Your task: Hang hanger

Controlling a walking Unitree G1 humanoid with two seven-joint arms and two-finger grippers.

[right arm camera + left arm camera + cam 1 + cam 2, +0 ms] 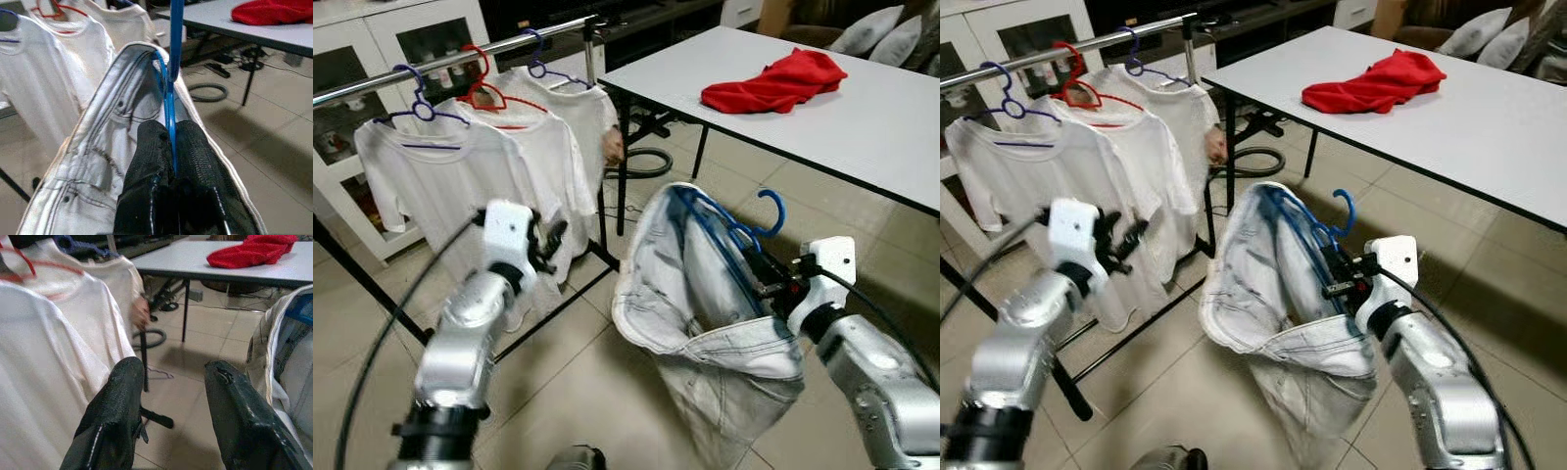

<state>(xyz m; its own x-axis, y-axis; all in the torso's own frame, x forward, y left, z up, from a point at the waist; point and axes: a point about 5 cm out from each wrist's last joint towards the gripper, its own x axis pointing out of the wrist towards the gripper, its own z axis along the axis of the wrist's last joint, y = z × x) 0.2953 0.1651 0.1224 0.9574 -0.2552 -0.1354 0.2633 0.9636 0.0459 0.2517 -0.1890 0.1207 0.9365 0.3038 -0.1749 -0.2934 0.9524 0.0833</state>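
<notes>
My right gripper point(756, 266) is shut on a blue hanger point(744, 231) that carries pale washed jeans point(705, 333); the hook point(771, 210) curls up above my fingers. In the right wrist view the fingers point(188, 152) pinch the blue hanger point(171, 98) wire, with the jeans point(105, 156) draped below. My left gripper point(548, 241) stands open, held up in front of the white T-shirts point(470, 176) on the clothes rail point(450, 61). In the left wrist view the left fingers point(117, 406) spread apart with nothing between them.
The rail holds three white shirts on blue and red hangers point(481, 86). A white table point(862, 117) at the right bears a red cloth point(773, 82). A white cabinet point(372, 39) stands behind the rail. Tiled floor point(578, 382) lies between rail and table.
</notes>
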